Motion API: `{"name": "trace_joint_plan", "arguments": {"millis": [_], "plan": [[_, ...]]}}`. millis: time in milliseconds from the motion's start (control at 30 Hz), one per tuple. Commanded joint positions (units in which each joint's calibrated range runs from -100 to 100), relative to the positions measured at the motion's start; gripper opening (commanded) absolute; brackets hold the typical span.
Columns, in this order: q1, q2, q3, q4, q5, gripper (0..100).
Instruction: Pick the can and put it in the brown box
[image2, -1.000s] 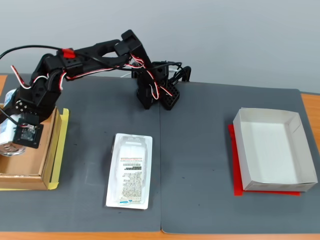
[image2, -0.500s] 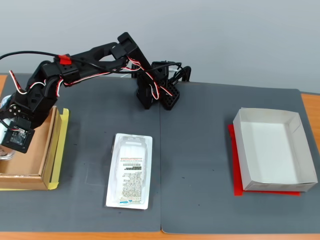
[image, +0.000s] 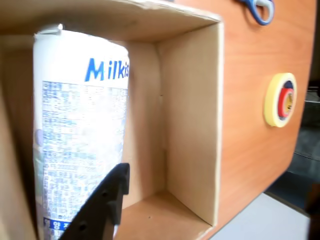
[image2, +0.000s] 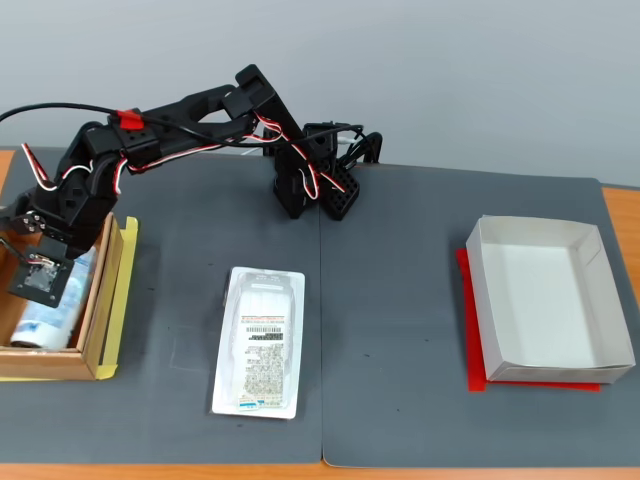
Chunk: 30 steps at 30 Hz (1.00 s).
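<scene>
The white can with blue "Milkis" lettering lies inside the brown box, along its left side in the wrist view. In the fixed view the can lies lengthwise in the brown box at the table's left edge. My gripper reaches down into the box over the can's far half. In the wrist view my gripper has one black finger pressed against the can's side; the other finger is hidden. The gripper looks shut on the can.
A flat white plastic tray with a label lies mid-table. A white paper box stands on a red sheet at the right. A yellow tape roll and blue scissors lie on the wooden tabletop beside the brown box.
</scene>
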Motion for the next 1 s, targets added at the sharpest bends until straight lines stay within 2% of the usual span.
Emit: {"name": "trace_joint_plan", "arguments": {"millis": [0,200,300,467,600,967], "plan": [[-1.0,-3.3,-2.5,2.0,-0.6,28],[-3.3,-9.8,-2.7,6.7,-9.0,7],[-4.8,-14.0,-2.7,8.6,-12.9,1],[-7.0,-21.5,-2.1,8.6,-18.3,1],[-9.7,-29.1,-2.5,10.5,-25.6,2],[-20.0,-42.9,-1.9,10.6,-35.5,1]]}}
